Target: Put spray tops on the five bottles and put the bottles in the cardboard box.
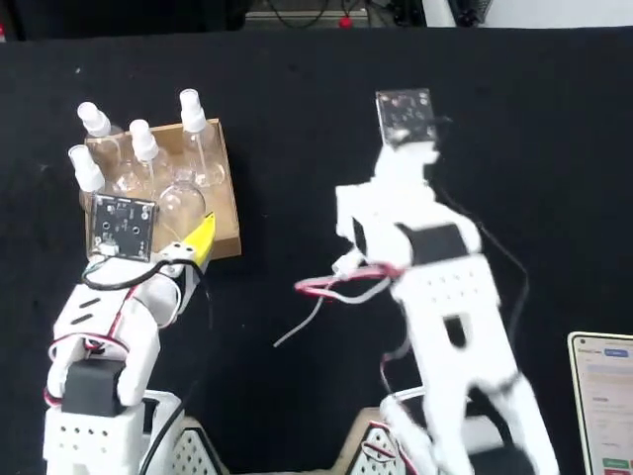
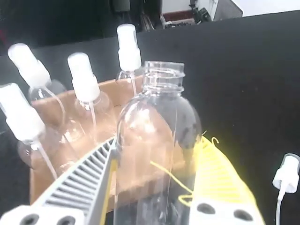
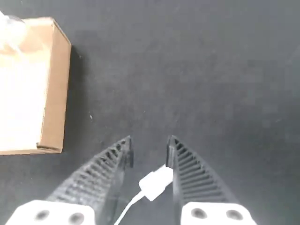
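My left gripper (image 2: 157,154) was closed on the uncapped bottle (image 2: 157,117), one finger pressed to each side of its body, at the near corner of the cardboard box (image 1: 229,223). My right gripper (image 3: 149,150) sat off to the side of the box, apart from it, with its fingers part open above the spray top (image 3: 157,183). I judged two risks. The top's thin tube might miss the open neck and bend, since it trailed loose. The bottle might also twist in my hold when the top was pressed on, because its wall was smooth, round and clear. The neck was threaded and bare, and the body looked empty. Farther in the box stood four capped bottles (image 2: 82,79), crowded close enough that a careless swing could knock them.
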Controlling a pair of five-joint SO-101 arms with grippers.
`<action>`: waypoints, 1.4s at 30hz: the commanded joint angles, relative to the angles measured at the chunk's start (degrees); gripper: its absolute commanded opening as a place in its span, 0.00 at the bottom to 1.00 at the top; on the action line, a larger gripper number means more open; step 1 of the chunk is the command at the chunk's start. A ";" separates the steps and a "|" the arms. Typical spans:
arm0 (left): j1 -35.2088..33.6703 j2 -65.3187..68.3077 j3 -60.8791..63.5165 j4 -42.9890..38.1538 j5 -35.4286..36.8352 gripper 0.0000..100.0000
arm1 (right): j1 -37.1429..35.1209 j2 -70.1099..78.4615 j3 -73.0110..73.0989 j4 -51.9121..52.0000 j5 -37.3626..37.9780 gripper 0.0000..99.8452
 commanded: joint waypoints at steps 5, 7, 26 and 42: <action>-0.04 -4.57 8.84 -7.65 6.33 0.20 | -1.23 19.65 -8.13 4.84 -9.67 0.21; -0.04 -5.45 10.42 -8.62 6.51 0.20 | -0.97 22.64 -8.40 4.84 -11.08 0.23; 0.04 -8.09 12.79 -8.18 6.15 0.20 | -1.14 30.20 -8.31 4.40 -29.71 0.23; -0.04 -8.09 12.79 -8.18 6.15 0.20 | -0.97 37.49 -10.42 2.11 -21.63 0.01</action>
